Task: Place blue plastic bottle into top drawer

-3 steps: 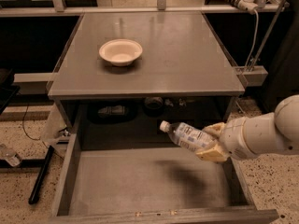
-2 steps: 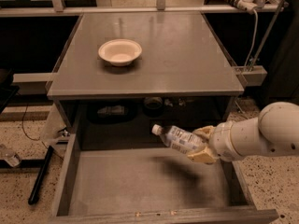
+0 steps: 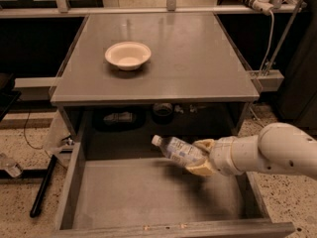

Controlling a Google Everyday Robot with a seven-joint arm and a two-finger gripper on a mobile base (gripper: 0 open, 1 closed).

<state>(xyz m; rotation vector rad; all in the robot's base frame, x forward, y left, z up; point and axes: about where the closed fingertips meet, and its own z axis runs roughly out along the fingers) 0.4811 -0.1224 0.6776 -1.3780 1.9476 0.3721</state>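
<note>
The blue plastic bottle (image 3: 176, 150) is clear with a white cap and a white-and-blue label. It lies tilted, cap to the upper left, held in my gripper (image 3: 200, 157), which is shut on its lower end. The white arm reaches in from the right. The bottle hangs above the floor of the open top drawer (image 3: 148, 195), over its middle right part, and its shadow falls on the drawer floor. The drawer is a wide shallow grey box pulled out under the tabletop.
A cream round bowl (image 3: 128, 54) sits on the grey tabletop (image 3: 198, 58) at the left back. Dark items sit in the recess (image 3: 138, 117) behind the drawer. A black bar (image 3: 42, 186) lies on the speckled floor at left. A white cable (image 3: 270, 29) hangs at right.
My gripper has carried the bottle leftward and slightly lower, further over the drawer's middle. The bowl and drawer have not moved.
</note>
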